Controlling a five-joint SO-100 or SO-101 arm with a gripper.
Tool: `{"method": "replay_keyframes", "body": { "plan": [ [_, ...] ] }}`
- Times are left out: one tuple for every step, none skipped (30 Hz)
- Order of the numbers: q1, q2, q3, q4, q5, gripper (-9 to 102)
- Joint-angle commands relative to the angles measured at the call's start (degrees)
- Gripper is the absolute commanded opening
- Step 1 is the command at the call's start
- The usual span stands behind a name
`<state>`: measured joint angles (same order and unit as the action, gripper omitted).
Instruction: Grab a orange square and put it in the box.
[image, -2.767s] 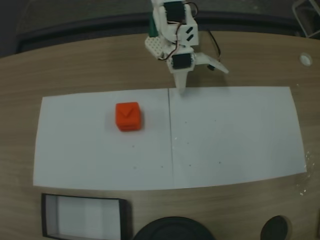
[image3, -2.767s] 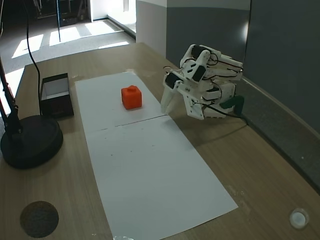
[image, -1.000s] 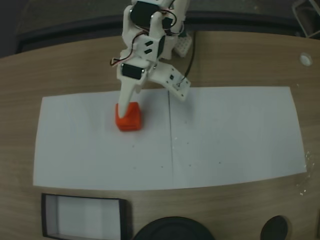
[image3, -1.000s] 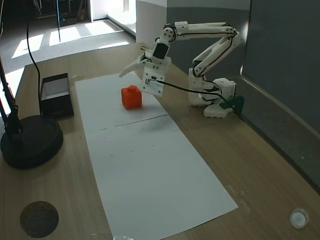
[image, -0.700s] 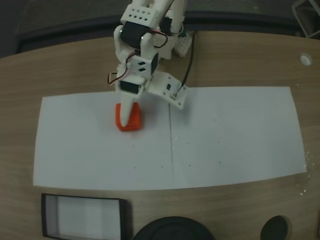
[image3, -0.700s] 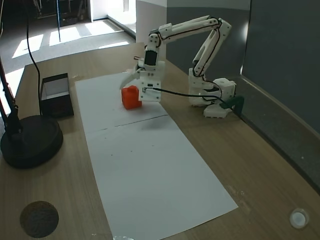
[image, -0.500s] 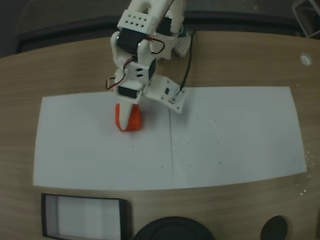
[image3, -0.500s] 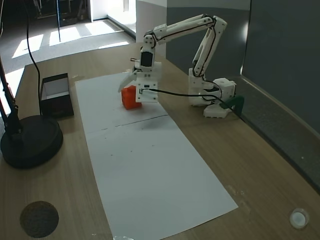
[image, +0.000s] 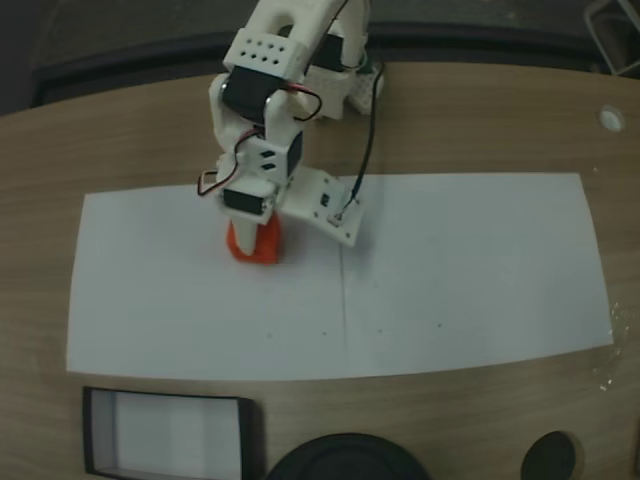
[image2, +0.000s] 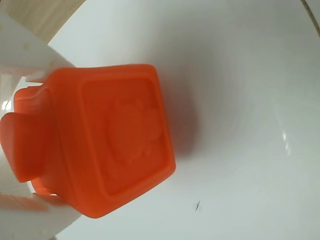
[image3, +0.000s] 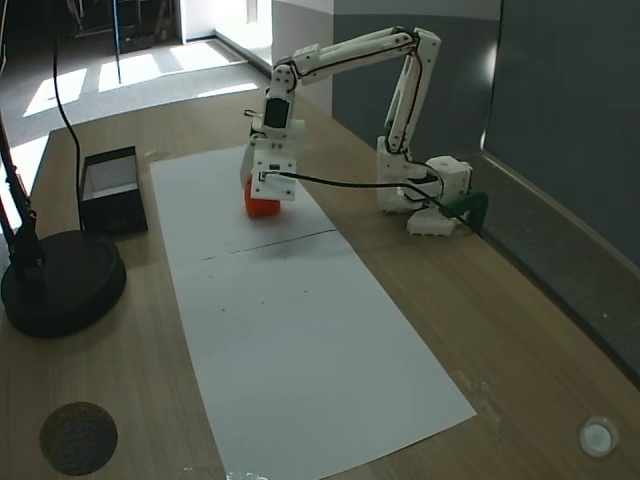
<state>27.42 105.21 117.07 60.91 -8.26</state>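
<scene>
The white two-finger gripper (image: 262, 232) is straddling the small orange plastic cube (image: 262, 246), jaws closed on it; it should be lifting it next.

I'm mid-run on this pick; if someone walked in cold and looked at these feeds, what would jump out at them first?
Most likely the orange square, bright against the white paper and looming large in the wrist view. Next, the white arm bent down over it with the gripper set around it, jaws closed on it, the cube not lifted. Then the box, sitting empty at the table's near edge in a fixed view.
</scene>
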Motion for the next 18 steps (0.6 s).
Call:
{"method": "replay_keyframes", "body": {
  "plan": [
    [-1.3,4.8,-15.1,1.0,1.7,9],
    [-1.9,5.5,-18.6,1.1,2.7,9],
    [-2.6,6.2,-22.0,1.1,3.6,9],
    [-3.6,6.8,-25.0,0.8,4.3,9],
    [-4.7,6.9,-28.1,0.4,4.8,9],
    [-6.2,6.7,-31.2,0.2,5.3,9],
    [-7.8,6.4,-34.2,0.0,5.4,9],
    [-9.5,5.8,-36.4,-1.3,5.6,9],
    [-11.0,4.9,-38.2,-3.1,5.6,9],
    [-12.4,3.9,-39.6,-5.1,5.6,9],
    [-13.4,2.5,-40.2,-7.6,5.6,9],
    [-14.1,0.7,-40.4,-10.8,5.6,9],
    [-14.3,-1.4,-40.7,-14.2,5.6,9],
    [-14.3,-3.5,-40.9,-17.2,5.6,9],
    [-14.3,-5.4,-40.9,-19.9,5.6,9],
    [-14.3,-7.4,-40.9,-22.1,5.6,9],
    [-14.3,-9.4,-40.9,-24.0,5.6,9],
    [-14.2,-11.2,-40.9,-25.7,5.6,9]
  ]
}}
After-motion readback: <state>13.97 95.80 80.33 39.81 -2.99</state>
